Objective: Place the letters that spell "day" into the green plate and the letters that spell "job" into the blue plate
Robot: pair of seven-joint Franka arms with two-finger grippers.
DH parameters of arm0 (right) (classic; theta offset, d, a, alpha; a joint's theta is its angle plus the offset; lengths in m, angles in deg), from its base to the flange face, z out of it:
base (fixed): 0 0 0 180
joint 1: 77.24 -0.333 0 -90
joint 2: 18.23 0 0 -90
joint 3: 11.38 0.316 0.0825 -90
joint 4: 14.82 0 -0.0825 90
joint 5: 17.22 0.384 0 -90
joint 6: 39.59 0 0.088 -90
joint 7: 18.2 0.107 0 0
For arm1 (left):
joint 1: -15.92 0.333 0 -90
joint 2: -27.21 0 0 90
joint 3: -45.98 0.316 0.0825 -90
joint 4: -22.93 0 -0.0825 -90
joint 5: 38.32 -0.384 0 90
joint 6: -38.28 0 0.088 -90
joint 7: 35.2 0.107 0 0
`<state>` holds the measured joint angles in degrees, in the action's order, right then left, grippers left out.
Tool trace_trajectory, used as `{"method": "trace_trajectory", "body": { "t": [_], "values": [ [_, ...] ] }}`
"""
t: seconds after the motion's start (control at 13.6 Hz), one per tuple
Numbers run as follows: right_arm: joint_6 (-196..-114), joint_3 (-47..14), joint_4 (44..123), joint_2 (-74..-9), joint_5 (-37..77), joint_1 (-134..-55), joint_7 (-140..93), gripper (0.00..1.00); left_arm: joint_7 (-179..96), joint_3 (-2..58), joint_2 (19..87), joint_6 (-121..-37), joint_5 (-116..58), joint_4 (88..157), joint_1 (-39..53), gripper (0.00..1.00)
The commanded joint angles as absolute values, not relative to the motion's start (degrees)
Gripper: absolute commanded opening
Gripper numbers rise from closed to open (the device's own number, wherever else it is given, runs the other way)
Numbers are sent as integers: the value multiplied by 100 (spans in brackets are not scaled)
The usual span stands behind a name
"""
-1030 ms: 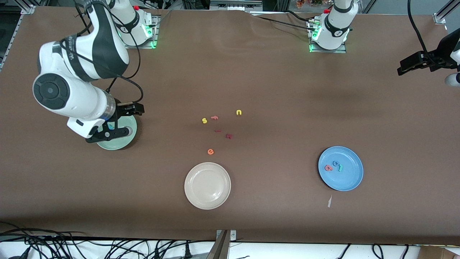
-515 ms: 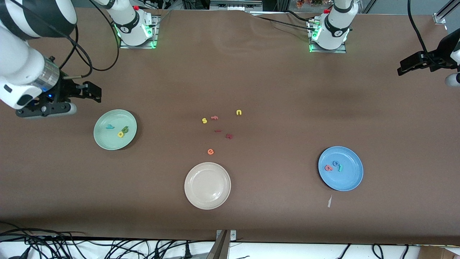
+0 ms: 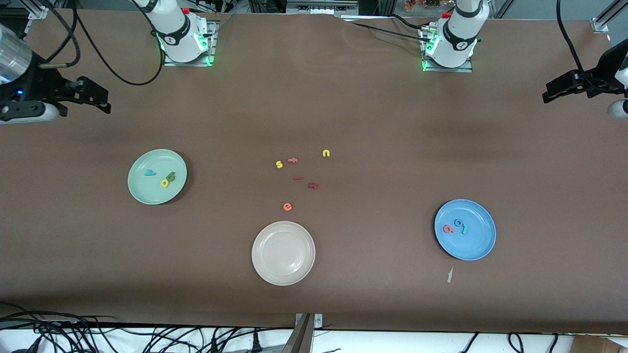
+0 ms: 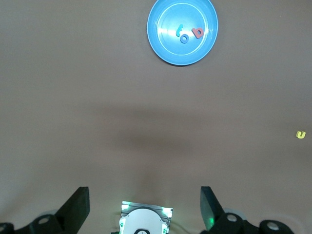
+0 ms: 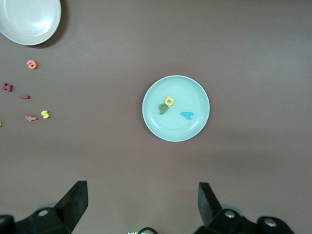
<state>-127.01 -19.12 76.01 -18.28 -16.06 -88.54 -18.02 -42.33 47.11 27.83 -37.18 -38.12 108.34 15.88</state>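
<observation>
**A:** Over the table's right-arm end, right gripper (image 3: pixel 86 93) hangs high, jaws spread, empty. Left gripper (image 3: pixel 559 88) same over its own end: spread, nothing held.

**B:** Plates?

**A:** Green plate (image 3: pixel 142 189) holds teal "y" (image 3: pixel 149 172), yellow "a" (image 3: pixel 165 183), dark green "d" (image 3: pixel 170 176); "a" and "d" touching, probably. Blue plate (image 3: pixel 476 245) holds teal "j" (image 3: pixel 464 228), blue "o" (image 3: pixel 458 223), pinkish-red "b" (image 3: pixel 448 229).

**B:** Wrist views add anything?

**A:** Right wrist shows the cream-white plate (image 5: pixel 19 24) and orange "e" (image 5: pixel 31 64). Left wrist shows only the blue plate and yellow "n" (image 4: pixel 301 135).
</observation>
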Motion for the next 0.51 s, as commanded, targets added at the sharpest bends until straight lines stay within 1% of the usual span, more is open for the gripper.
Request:
{"method": "trace_trajectory", "body": {
  "t": [0.0, 0.44],
  "values": [
    [-12616, -1990, 7579, -1876, -1520, -8823, -1794, 100, -4197, 4721, 2853, -3678, -3735, 10678, 1592, 100],
    [-12651, -2113, 7571, -1999, -1529, -8841, -1794, 100, -4197, 4721, 2853, -3678, -3735, 10678, 1592, 100]
  ]
}}
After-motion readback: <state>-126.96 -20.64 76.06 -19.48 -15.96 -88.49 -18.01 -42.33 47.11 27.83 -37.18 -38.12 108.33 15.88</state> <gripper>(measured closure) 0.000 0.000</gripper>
